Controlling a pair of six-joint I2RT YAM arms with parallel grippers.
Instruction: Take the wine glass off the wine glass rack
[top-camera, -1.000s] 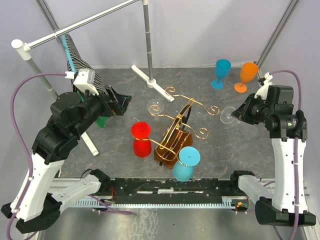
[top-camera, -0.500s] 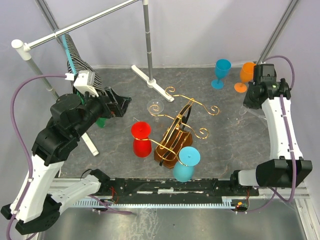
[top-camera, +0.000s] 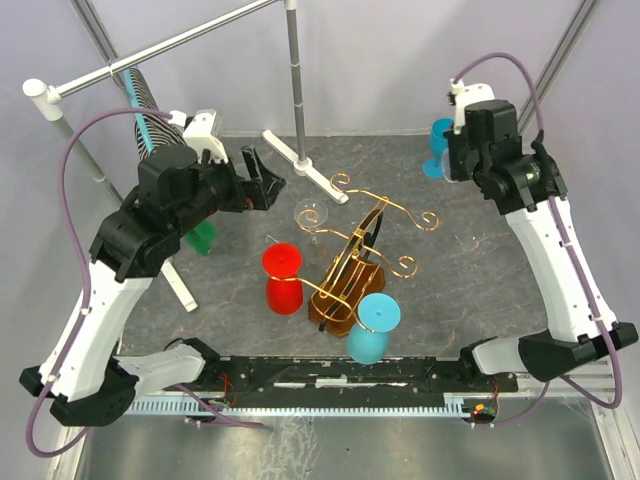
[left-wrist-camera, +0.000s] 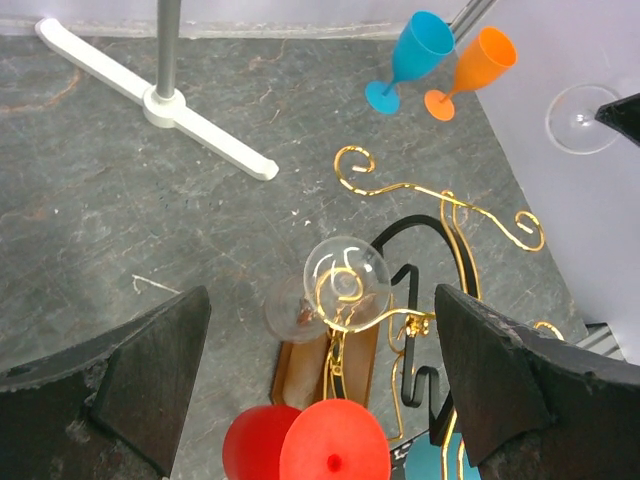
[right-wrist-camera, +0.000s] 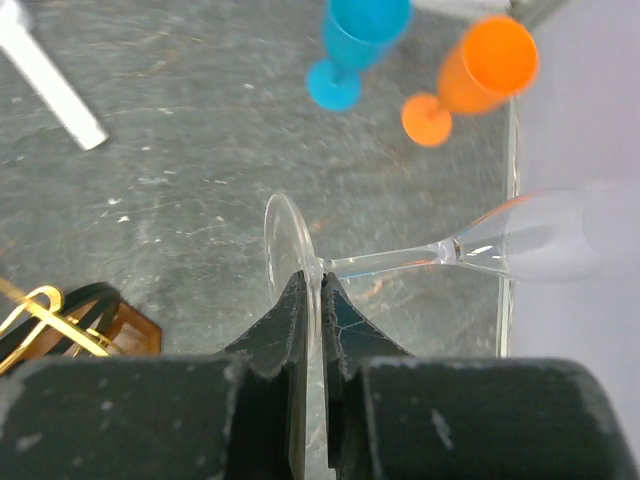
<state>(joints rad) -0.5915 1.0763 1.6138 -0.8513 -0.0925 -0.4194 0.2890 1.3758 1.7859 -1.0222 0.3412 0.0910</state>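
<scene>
Jaws spread wide, my left arm hovers over the wine glass rack, where a clear glass, a red glass and a blue glass hang, all empty. At right, my jaws clench the foot of the freed wine glass, held sideways above the desk. Next, I judge, comes a handover to my left gripper.

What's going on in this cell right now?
The right gripper is shut on the foot of a clear wine glass, holding it sideways, clear of the rack, near the blue goblet and orange goblet at the far right. The left gripper hangs open above the gold wine glass rack, where a second clear glass, a red glass and a light-blue glass hang upside down.
</scene>
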